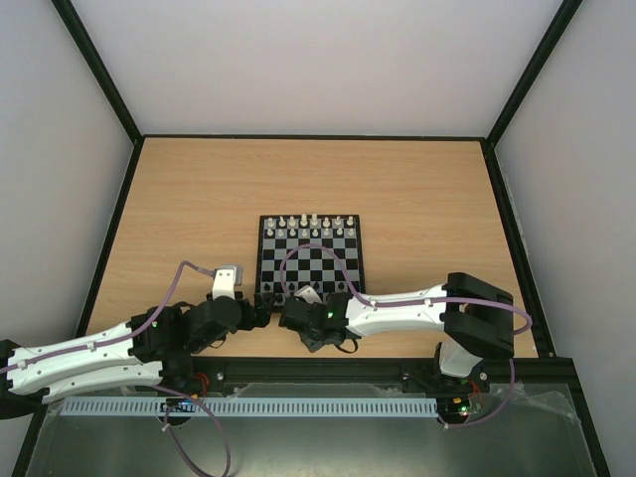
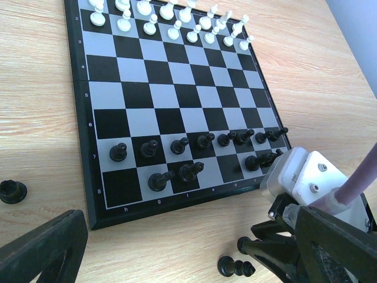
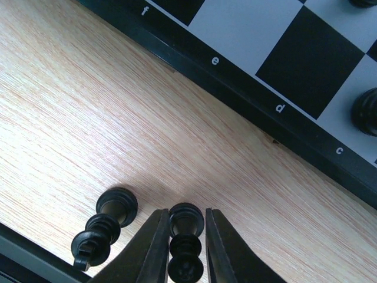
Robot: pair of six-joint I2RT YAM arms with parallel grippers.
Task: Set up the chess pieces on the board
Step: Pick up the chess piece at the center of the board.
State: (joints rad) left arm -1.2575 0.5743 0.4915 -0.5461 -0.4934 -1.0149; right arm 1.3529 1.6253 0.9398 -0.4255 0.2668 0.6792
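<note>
The board point(image 1: 261, 253) lies mid-table, with white chess pieces point(image 2: 177, 23) along its far rows and black ones point(image 2: 179, 144) on the near rows. In the right wrist view my right gripper point(image 3: 185, 213) is shut on a black chess piece point(image 3: 187, 236) standing on the wood just off the board's near edge point(image 3: 247, 97). A second black piece point(image 3: 109, 221) stands just left of it. My left gripper point(image 2: 177, 253) hangs open and empty over the table beside the board's near rim point(image 2: 177, 203). Another black piece point(image 2: 12, 191) sits on the wood to the left.
Both arms meet at the board's near edge, the left gripper point(image 1: 260, 313) and the right gripper point(image 1: 288, 316) close together. The right wrist's white camera point(image 2: 300, 177) crowds the board's near corner. Dark rails point(image 1: 119, 214) border the tabletop.
</note>
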